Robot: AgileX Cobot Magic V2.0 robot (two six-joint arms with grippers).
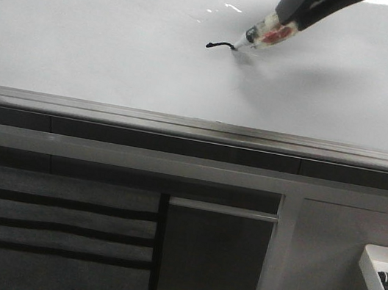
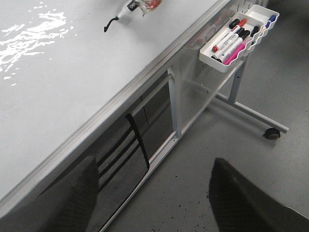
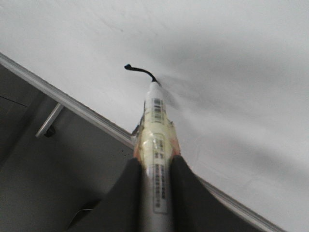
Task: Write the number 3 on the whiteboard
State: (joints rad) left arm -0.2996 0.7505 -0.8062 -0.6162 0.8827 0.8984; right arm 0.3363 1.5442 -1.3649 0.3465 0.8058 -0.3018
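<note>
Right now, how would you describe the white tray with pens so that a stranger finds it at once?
Start at the big whiteboard and follow its grey ledge to the right end. Below it, a white tray hangs on the grey panel. It alone holds spare markers.

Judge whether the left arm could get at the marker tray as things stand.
Probably yes: the left gripper is open and holds nothing, and only bare floor shows between it and the marker tray hanging beside the whiteboard.

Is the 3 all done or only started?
Only started: just a short curved stroke on the whiteboard, marker tip touching it.
</note>
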